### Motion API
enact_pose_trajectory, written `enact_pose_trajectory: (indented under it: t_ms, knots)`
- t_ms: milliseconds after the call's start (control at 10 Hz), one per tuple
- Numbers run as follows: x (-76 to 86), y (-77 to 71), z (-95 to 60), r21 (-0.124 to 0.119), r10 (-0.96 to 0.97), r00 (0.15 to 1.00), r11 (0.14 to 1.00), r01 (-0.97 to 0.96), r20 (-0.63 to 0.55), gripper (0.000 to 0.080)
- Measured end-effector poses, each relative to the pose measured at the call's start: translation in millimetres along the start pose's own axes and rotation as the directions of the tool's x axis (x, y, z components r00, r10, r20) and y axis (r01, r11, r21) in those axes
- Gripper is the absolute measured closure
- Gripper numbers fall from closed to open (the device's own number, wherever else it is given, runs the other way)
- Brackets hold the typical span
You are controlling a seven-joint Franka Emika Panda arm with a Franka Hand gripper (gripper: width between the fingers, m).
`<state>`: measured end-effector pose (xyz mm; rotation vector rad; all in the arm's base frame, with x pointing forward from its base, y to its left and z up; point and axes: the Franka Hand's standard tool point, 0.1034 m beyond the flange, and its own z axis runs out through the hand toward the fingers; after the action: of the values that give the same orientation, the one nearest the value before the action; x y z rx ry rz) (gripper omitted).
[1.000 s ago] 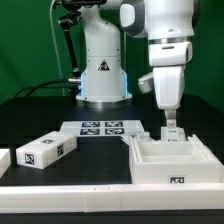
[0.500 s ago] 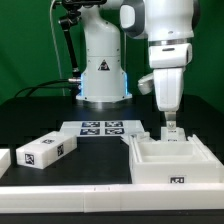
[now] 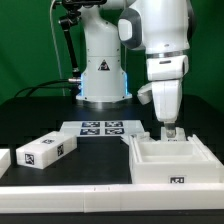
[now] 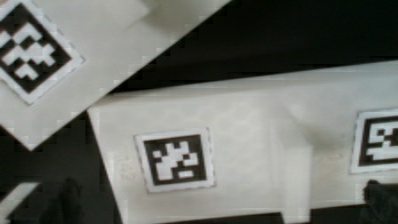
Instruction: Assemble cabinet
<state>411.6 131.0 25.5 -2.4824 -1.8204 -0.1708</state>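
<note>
The cabinet's big white open box [image 3: 176, 165] lies at the exterior view's right, with a tag on its front. My gripper [image 3: 170, 130] hangs low behind the box's back wall, its fingers pointing down. In the wrist view, a white tagged cabinet part [image 4: 267, 120] fills the frame. My gripper [image 4: 210, 205] is open and straddles that part, with one dark fingertip [image 4: 54, 200] on each side of it. A gap shows beside one fingertip. A separate white cabinet block [image 3: 45, 150] with tags lies at the exterior view's left.
The marker board [image 3: 100, 128] lies flat between the block and the box, and its corner shows in the wrist view [image 4: 36, 45]. Another white piece [image 3: 3, 158] sits at the far left edge. The white robot base [image 3: 103, 70] stands behind.
The arm has moved slightly down and the wrist has turned a little. The gripper lowers behind the box's back wall.
</note>
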Motion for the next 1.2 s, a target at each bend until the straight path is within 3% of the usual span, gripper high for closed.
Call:
enact_pose_trajectory:
  t_ms: [500,900,1000,1100,1200]
  knots:
    - [-3.9,-8.4,11.6,0.026,0.004,1.000,1.000,-0.004,0.004,0.0003]
    - [-2.4,-9.6,11.8,0.027,0.000,1.000,1.000,0.000,0.003,0.0553]
    - [-2.7,-9.9,12.3,0.028,0.000,1.000,1.000,0.000,0.004,0.0553]
    - [-4.3,-10.7,14.2,0.032,0.003,1.000,0.999,-0.004,0.005,0.0725]
    - [-4.2,-10.4,14.0,0.032,0.004,1.000,0.999,-0.004,0.004,0.0732]
